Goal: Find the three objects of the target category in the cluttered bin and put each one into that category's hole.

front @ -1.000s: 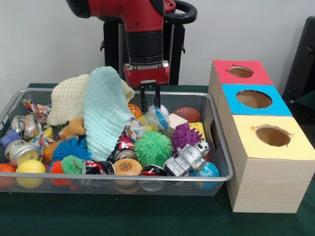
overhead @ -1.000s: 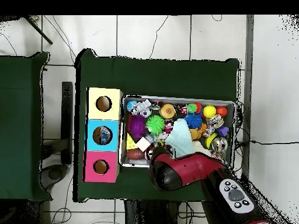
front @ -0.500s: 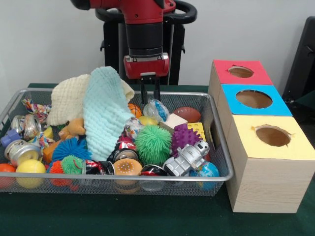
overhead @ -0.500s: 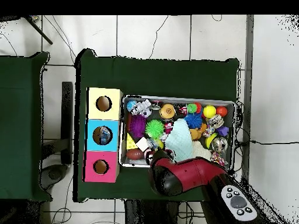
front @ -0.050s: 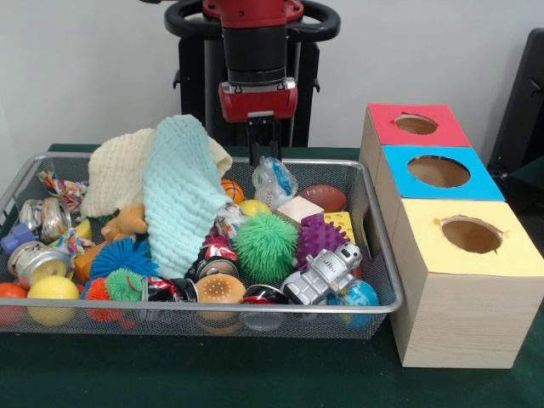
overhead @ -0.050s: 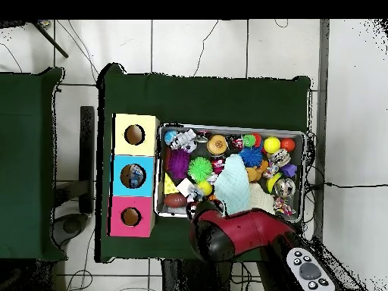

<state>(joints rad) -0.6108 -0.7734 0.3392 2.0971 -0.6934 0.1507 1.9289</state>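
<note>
Hand [front @ -0.050s: 263, 151] closed narrowly on the top of a clear crinkly packet [front @ -0.050s: 274, 181], lifted just above the bin [front @ -0.050s: 378, 246] near its far rim; likely to slip back into the clutter, given so thin a pinch.

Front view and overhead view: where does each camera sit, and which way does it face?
Front view: across the table, level, facing the wire bin and hole boxes; the arm rises, gripper holding a clear crinkly packet.
Overhead view: above, looking straight down; the red arm enters from the bottom edge.
Shared: bin, boxes, mint cloth.
</note>
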